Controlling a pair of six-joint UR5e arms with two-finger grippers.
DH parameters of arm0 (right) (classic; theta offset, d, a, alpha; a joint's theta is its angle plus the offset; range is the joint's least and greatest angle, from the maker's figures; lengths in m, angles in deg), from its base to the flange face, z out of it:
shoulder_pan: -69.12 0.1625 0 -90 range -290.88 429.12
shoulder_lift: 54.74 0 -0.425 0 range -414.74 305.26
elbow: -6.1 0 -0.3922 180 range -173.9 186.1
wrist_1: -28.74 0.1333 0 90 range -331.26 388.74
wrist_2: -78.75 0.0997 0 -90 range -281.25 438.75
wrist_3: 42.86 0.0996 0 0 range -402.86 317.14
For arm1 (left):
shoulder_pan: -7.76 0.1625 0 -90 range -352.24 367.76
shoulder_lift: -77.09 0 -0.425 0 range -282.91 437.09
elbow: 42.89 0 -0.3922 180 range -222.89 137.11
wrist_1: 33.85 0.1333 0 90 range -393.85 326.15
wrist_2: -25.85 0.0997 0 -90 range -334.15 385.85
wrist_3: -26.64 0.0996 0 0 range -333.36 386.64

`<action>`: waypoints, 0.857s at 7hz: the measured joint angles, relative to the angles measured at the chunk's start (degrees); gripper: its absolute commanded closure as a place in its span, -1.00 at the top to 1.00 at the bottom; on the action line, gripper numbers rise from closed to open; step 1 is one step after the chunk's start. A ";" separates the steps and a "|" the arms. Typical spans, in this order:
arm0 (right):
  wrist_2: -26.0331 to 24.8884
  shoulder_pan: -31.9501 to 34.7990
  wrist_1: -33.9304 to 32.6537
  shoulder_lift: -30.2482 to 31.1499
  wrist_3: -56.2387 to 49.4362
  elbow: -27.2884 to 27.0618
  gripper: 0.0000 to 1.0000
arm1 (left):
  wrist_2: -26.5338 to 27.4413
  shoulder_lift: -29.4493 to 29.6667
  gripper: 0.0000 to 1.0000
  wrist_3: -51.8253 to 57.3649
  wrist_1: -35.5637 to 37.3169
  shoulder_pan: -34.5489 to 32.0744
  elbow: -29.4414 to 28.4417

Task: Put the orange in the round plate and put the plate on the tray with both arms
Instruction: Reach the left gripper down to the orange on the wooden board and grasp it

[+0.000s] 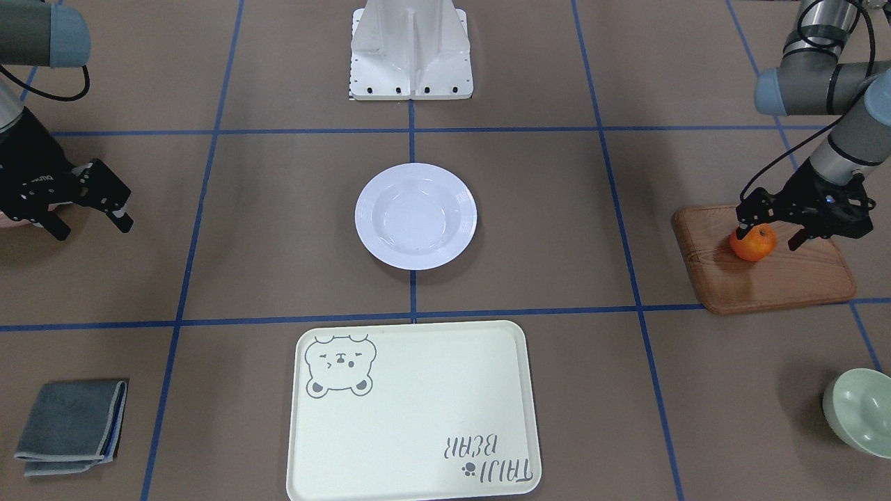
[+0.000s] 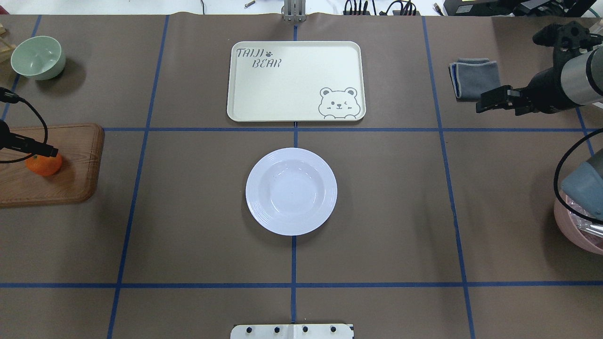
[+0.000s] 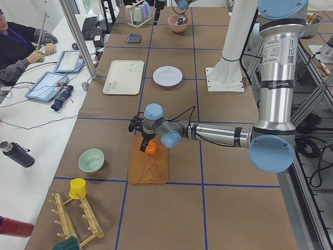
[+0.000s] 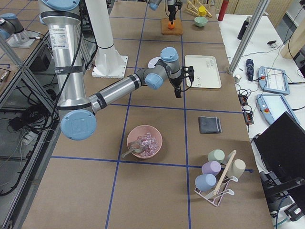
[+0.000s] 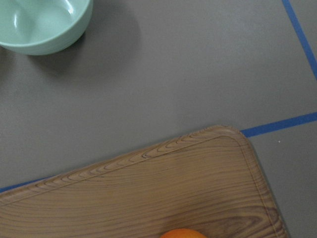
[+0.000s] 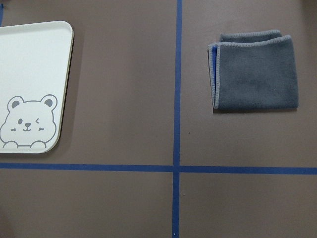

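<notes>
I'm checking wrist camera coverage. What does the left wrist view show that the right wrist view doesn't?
Only the left wrist view: the green bowl, the board and the top of the orange. Only the right wrist view: a corner of the tray with its bear drawing, and a folded cloth. Both: the brown table and blue tape lines.

2 cameras look steeply down from opposite long tabletop [image 1: 278, 243] edges, sharing plate [image 1: 415, 216] and tray [image 1: 418, 403]. 2 look along it from its ends. 2 wrist cameras hover close.
</notes>
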 measured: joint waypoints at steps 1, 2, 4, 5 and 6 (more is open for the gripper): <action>-0.13 -0.03 0.00 0.00 0.00 0.08 1.00 | 0.17 0.00 0.97 -0.02 -0.07 1.07 -0.53; -0.18 -0.06 0.00 -0.01 0.00 0.15 1.00 | 0.34 0.01 0.96 0.02 -0.25 1.77 -1.35; -0.44 -0.24 0.00 -0.01 0.00 0.20 1.00 | 0.62 0.08 0.01 0.15 -0.60 2.33 -2.95; -0.97 -0.53 0.00 -0.01 0.00 0.26 1.00 | 0.95 0.08 -0.99 0.16 -0.63 2.44 -3.29; -1.51 -0.91 0.02 -0.01 0.00 0.30 1.00 | 1.10 0.09 -1.00 0.20 -0.67 2.48 -3.27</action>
